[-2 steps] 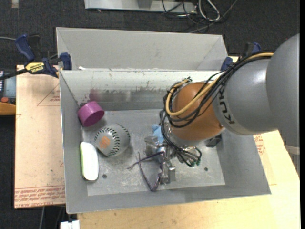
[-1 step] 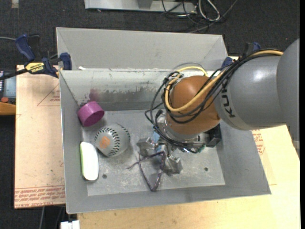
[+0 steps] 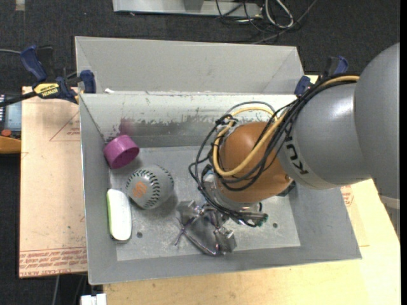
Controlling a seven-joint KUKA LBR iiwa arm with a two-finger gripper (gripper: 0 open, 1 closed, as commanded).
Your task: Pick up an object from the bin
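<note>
Scuffs and scratches mark the floor and back wall of your grey bin (image 3: 286, 224); dark carpet (image 3: 63, 11) and loose cables (image 3: 254, 5) lie beyond it. Your gripper (image 3: 206, 230) sits low at the front middle, under the orange wrist cover (image 3: 248, 161); you cannot tell whether it is released or clenched. Nearest, to its left, lies a grey ribbed ball (image 3: 149, 187), then a white oblong bar (image 3: 119, 215) and a purple cup (image 3: 121, 151) on its side.
</note>
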